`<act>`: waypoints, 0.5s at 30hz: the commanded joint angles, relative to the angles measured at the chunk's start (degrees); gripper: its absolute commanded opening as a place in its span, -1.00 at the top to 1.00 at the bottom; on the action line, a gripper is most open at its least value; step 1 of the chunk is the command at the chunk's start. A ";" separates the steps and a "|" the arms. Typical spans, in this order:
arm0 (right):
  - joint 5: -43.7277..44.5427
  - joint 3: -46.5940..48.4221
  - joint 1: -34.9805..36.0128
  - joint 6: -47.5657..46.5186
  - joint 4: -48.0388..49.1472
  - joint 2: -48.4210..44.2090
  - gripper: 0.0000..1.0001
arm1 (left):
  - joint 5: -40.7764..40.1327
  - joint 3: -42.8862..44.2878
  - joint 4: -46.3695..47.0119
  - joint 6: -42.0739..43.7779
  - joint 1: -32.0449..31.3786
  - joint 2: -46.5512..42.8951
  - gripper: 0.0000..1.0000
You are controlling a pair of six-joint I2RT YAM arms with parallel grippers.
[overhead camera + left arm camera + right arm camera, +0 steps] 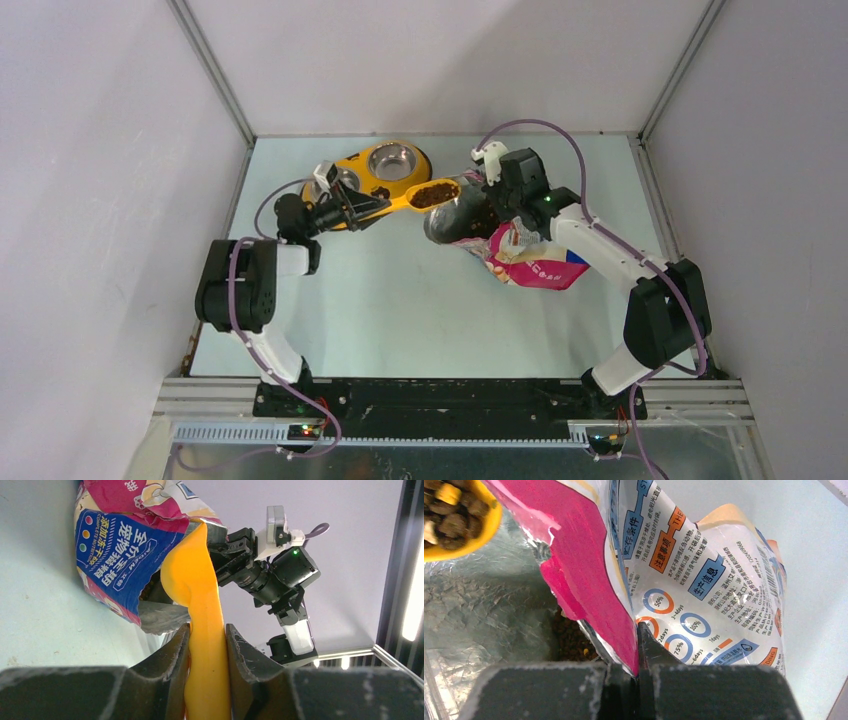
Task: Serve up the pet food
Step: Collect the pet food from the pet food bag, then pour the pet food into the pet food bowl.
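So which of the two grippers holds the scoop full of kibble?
The left gripper, shut on the handle of the orange scoop. The right gripper instead pinches the open pouch by its edge.

The pale table (pixel 400 310) carries a yellow feeder (pixel 365 172) at its far edge and the pouch (pixel 530 268) nearby.

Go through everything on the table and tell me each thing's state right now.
Pouch: open, mouth edge pinched.
Scoop: full of kibble, at the pouch mouth.
Feeder: one steel bowl empty, other mostly hidden.
Left end effector: shut on scoop.
Right end effector: shut on pouch.
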 commanded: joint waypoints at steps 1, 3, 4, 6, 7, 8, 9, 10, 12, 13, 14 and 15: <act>2.94 0.61 -1.96 -0.66 -1.96 -0.56 1.00 | -0.89 -0.08 2.10 0.85 1.52 -3.65 1.00; 3.03 0.61 -2.18 -0.62 -1.88 -0.53 1.00 | -0.78 -0.31 1.71 1.17 1.69 -4.01 1.00; 3.09 0.61 -2.34 -0.65 -1.87 -0.42 1.00 | -0.76 -0.51 1.11 1.49 1.70 -4.29 1.00; 3.44 0.61 -2.51 -0.53 -1.64 -0.25 1.00 | -0.83 -0.75 -0.40 2.95 1.71 -4.71 1.00; 3.54 0.65 -2.54 -0.51 -1.53 -0.15 1.00 | -0.83 -0.79 -1.17 3.26 1.71 -4.78 1.00; 4.01 0.66 -2.54 -0.42 -1.29 -0.05 1.00 | -0.79 -0.91 -1.38 3.56 1.71 -4.94 1.00; 4.94 0.68 -2.60 -0.41 -1.09 0.00 1.00 | -0.77 -0.92 -1.40 3.57 1.71 -5.07 1.00; 5.52 0.63 -2.58 -0.46 -0.67 0.07 1.00 | -0.75 -0.92 -1.31 3.46 1.71 -5.09 1.00; 6.70 0.69 -2.83 -0.46 -0.15 0.24 1.00 | -0.76 -0.92 -0.91 3.28 1.71 -5.24 1.00; 7.46 0.69 -3.05 -0.34 -0.03 0.45 1.00 | -0.75 -0.92 -0.64 3.16 1.71 -5.32 1.00; 7.79 0.70 -3.20 -0.37 0.27 0.56 1.00 | -0.70 -0.99 -0.49 2.99 1.71 -5.39 1.00; 8.28 0.70 -3.51 -0.28 0.35 0.79 1.00 | -0.68 -1.00 -0.16 2.88 1.71 -5.44 1.00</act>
